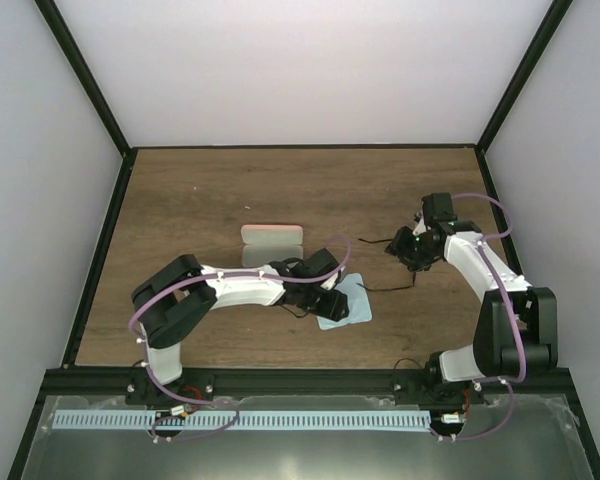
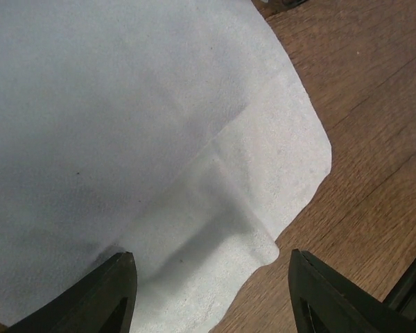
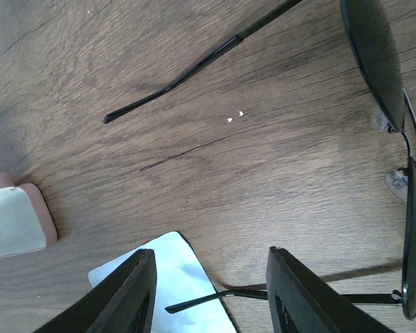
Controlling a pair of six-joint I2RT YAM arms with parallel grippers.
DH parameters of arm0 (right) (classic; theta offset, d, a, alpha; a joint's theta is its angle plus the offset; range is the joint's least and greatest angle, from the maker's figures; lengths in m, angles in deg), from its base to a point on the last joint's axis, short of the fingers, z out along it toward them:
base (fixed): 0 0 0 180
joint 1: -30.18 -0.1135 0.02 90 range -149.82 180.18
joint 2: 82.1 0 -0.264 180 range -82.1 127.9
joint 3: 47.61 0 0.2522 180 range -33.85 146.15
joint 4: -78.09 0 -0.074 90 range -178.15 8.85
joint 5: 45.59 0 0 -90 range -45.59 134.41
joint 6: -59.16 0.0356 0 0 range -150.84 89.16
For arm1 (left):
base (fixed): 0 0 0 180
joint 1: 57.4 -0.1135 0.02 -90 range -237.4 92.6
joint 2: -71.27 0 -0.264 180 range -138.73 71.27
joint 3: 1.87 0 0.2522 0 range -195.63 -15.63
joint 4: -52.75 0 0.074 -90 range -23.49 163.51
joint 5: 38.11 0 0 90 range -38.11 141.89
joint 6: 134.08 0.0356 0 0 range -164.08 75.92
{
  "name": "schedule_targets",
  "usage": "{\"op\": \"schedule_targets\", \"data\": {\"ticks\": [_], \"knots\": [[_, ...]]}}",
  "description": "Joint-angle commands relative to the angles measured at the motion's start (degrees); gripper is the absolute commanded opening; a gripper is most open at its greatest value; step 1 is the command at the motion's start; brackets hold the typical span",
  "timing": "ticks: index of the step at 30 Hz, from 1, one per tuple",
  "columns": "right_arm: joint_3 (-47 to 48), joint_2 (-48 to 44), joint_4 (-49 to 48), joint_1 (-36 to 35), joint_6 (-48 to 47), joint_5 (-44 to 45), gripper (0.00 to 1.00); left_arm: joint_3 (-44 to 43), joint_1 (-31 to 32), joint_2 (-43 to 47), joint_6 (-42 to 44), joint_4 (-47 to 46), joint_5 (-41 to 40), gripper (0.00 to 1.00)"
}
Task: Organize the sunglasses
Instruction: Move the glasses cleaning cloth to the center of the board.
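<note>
Obs: left gripper (image 2: 209, 257) straddles the blue cloth (image 2: 125, 139) at its puckered corner, fingers parted, nothing pinched; right gripper (image 3: 211, 251), also unclenched, stands over the sunglasses (image 3: 367, 55) on the table (image 3: 194, 173) (one temple crosses its gap); judgement: close low on the pucker so only cloth lifts.

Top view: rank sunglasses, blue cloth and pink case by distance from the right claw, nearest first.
1. The sunglasses: right at the right claw, on the right side.
2. The blue cloth: centre, toward the near edge.
3. The pink case: farthest, left of centre.
</note>
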Motion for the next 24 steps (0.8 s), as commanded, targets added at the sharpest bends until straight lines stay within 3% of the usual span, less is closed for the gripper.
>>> {"op": "schedule_targets", "data": {"ticks": [1, 7, 15, 24], "knots": [[-0.05, -2.07, 0.46, 0.29, -1.03, -0.91, 0.45, 4.63, 0.26, -0.26, 2.21, 6.08, -1.03, 0.61], [-0.04, -3.63, 0.48, 0.23, -0.79, -3.34, 0.46, 9.64, 0.24, 4.46, 1.59, 7.02, -1.75, 0.62], [0.79, -6.53, 1.69, -1.31, -1.15, -2.82, 0.46, 10.11, 0.22, 6.86, 1.46, 8.04, -3.56, 0.63], [4.82, -5.41, 2.47, -13.03, -1.45, 2.58, 0.54, 5.52, 0.29, 16.44, 1.03, 7.81, -9.9, 0.75]]}}
